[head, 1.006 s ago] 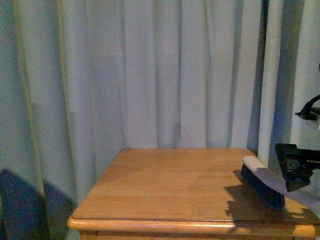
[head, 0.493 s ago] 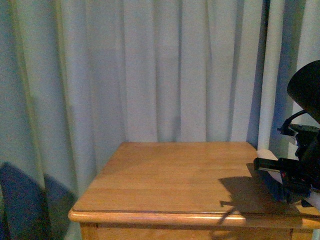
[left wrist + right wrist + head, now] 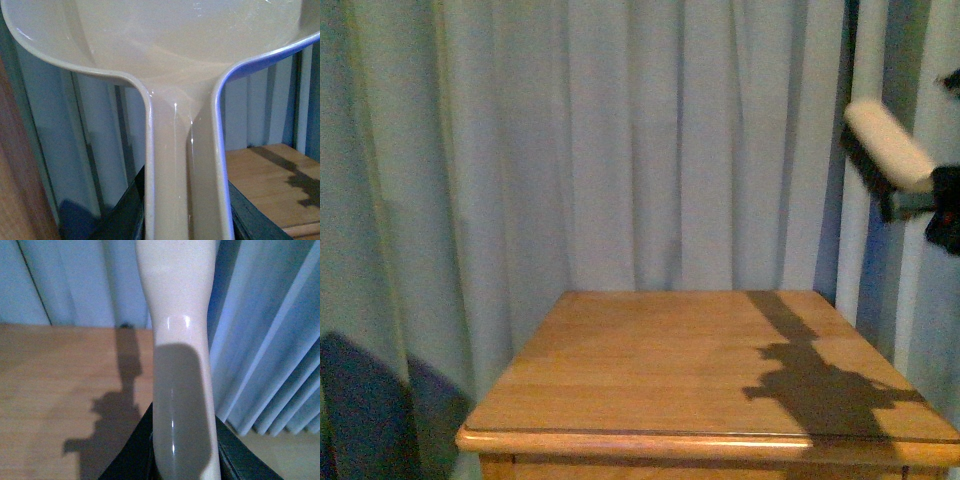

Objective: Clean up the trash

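The trash is out of view in every frame. In the left wrist view my left gripper (image 3: 186, 220) is shut on the handle of the pinkish-beige dustpan (image 3: 170, 45), whose pan fills the frame beyond the dark jaws. My right gripper (image 3: 184, 460) is shut on the pale handle of the brush (image 3: 182, 355). In the front view the brush (image 3: 885, 145) hangs high at the right edge, dark bristles facing left, well above the wooden table (image 3: 650, 370). Only a dark corner of the right gripper (image 3: 948, 205) shows there. The left arm does not show in the front view.
Pale blue-grey curtains (image 3: 620, 150) hang behind and beside the table. The brush and arm cast a shadow (image 3: 820, 380) on the table's right half. The table's right edge (image 3: 150, 365) lies under the brush handle, with curtain (image 3: 270, 340) past it.
The right arm has lifted the brush from low over the table's right edge to high at the right. Its shadow on the table has grown longer.
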